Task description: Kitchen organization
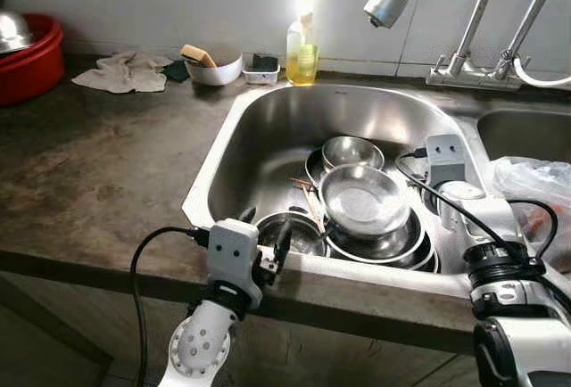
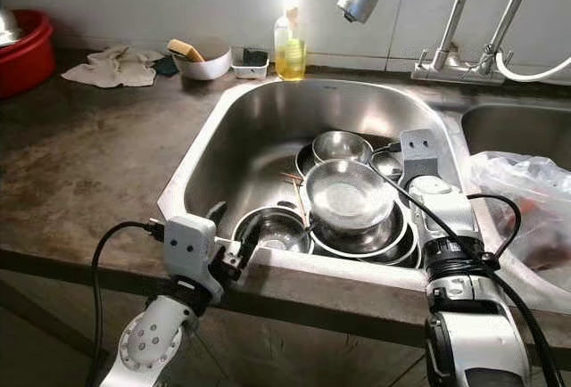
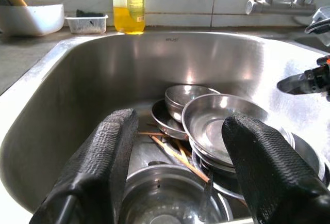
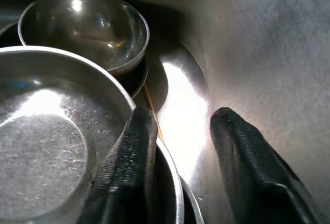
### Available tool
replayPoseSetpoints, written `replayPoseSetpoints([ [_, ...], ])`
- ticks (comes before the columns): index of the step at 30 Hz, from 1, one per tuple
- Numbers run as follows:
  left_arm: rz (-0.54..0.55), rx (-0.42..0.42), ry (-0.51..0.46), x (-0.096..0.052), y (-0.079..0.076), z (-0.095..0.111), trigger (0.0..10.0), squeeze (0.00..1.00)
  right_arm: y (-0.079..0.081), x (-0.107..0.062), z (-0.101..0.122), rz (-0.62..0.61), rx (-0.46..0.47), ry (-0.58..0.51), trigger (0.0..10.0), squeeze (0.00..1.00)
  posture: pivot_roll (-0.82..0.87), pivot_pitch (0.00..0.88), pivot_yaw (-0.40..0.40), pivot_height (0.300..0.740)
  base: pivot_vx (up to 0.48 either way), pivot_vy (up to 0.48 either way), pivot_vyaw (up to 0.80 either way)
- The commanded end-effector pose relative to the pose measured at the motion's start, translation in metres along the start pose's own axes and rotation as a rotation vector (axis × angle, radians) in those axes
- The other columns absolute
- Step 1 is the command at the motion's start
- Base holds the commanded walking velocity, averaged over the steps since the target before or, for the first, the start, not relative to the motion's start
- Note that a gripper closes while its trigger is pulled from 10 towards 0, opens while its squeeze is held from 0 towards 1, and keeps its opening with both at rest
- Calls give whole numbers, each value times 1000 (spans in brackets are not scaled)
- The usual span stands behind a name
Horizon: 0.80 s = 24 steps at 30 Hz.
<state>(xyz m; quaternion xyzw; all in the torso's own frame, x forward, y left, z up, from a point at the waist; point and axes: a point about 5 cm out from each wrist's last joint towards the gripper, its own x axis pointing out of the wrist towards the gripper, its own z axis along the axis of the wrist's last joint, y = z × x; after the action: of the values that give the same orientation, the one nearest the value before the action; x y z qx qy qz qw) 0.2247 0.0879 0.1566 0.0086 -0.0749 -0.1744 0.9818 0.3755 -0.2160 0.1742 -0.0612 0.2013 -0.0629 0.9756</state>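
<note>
Big dark stone countertop [image 1: 98,173] with a stainless sink [image 1: 268,128] sunk into it, and the sink's where all the action is. It's loaded with steel dishes: a wide shallow steel bowl [image 1: 364,198] sits on top of a stack of plates [image 1: 384,246] toward the robot's right, a smaller deep bowl [image 1: 351,151] sits behind it toward the back wall, and another steel bowl [image 1: 293,231] is down by the near rim on the left. A few wooden chopsticks [image 3: 172,152] lie on the bottom between them.

The left gripper [image 3: 178,172] hovers at the near rim above that near bowl, fingers spread wide, nothing in them. The right gripper [image 4: 180,157] is down inside the sink on the right, fingers apart, one finger [image 4: 129,167] over the wide bowl's rim and the other by the sink wall.

Along the back ledge: a red basin [image 1: 31,57], a crumpled rag [image 1: 125,72], a yellow dish soap bottle [image 1: 302,48].
</note>
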Motion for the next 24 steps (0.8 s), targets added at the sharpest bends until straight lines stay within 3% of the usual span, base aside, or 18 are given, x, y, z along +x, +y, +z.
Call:
replayPoseSetpoints([
  [1,7,-2,20,1,0,-4,10000,0,0,-5,9,-7,38,-63,10000,1000,126,121,-44,740,0,0,0],
  [2,8,-2,20,1,0,-4,10000,0,1,-6,11,-3,45,-77,10000,1000,126,121,-44,740,0,0,0],
  [3,8,0,20,1,0,-4,10000,0,3,-10,15,3,43,-114,10000,0,125,117,-42,740,0,0,0],
  [6,10,1,20,1,1,-4,10000,0,7,-19,23,4,54,-198,10000,0,118,112,-38,740,0,0,0],
  [7,10,0,19,2,1,-5,10000,0,10,-28,30,27,122,-291,10000,0,116,109,-38,740,0,0,0],
  [10,14,1,19,4,2,-5,10000,0,17,-41,32,54,113,-349,10000,0,110,103,-34,740,0,0,0],
  [15,10,-5,5,9,2,-4,10000,0,32,-75,38,77,172,-573,10000,0,85,83,-21,740,0,0,0],
  [19,5,-8,-10,14,3,-1,10000,0,45,-94,28,109,190,-607,10000,0,82,69,-17,740,0,0,0],
  [21,15,-4,-8,15,6,-2,10000,0,52,-105,22,143,151,-645,10000,0,76,61,-12,740,0,0,0],
  [24,23,-15,-3,15,8,-3,10000,0,52,-113,17,135,134,-664,10000,0,72,52,-9,740,0,0,0],
])
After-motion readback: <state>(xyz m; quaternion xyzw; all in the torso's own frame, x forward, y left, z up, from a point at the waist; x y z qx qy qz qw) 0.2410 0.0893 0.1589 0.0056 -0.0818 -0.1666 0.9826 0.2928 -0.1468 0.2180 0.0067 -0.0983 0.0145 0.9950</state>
